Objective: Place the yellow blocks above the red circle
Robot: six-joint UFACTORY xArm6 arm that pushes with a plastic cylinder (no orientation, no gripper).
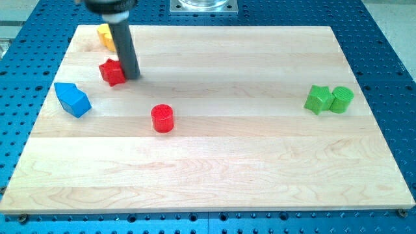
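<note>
On the pale wooden bench [260, 162], my tip [133, 76], a bare rod without fingers, touches the red star block [112, 71]; two yellow blocks sit far left, beyond the red cylinder [162, 118].

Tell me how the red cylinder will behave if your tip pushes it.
The red cylinder stands upright on its flat end, so it should slide on the wooden board, not roll. It looks squat, so tipping seems unlikely. An off-centre push would probably swing it aside.
</note>
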